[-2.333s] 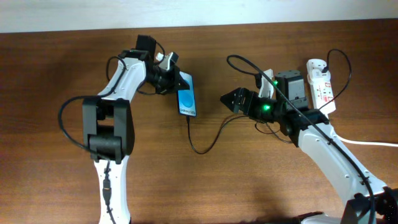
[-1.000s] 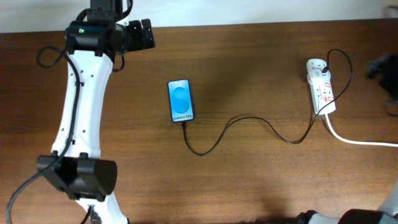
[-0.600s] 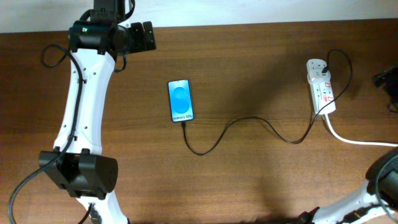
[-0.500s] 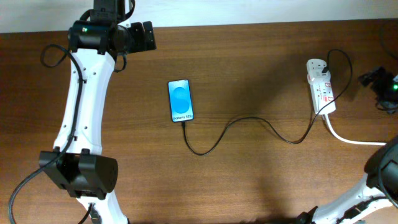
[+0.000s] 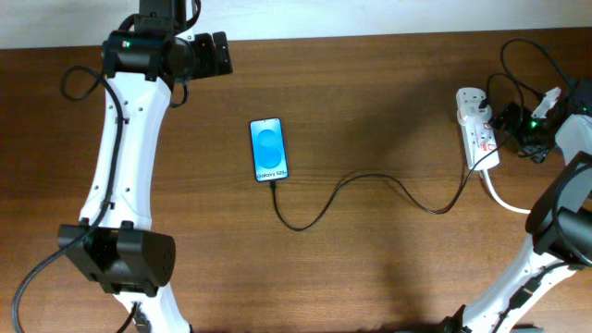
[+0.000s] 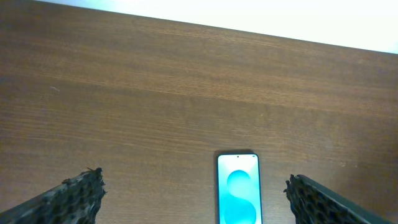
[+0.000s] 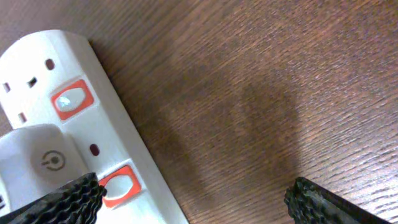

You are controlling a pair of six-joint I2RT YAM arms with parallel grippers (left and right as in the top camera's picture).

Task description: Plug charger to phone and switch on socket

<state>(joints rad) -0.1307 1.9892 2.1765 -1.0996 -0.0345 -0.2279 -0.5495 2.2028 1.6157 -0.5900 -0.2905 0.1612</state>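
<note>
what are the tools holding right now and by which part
Nothing is held. The left tool is open, apart from the phone; the right tool is open beside the socket, gripping nothing.

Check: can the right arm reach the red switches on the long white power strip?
Likely yes: the open right gripper hangs beside the white power strip, one red switch close by, nothing between.

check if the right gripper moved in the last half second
Yes: the right gripper has moved left in the overhead view, from near the right edge to just beside the socket.
</note>
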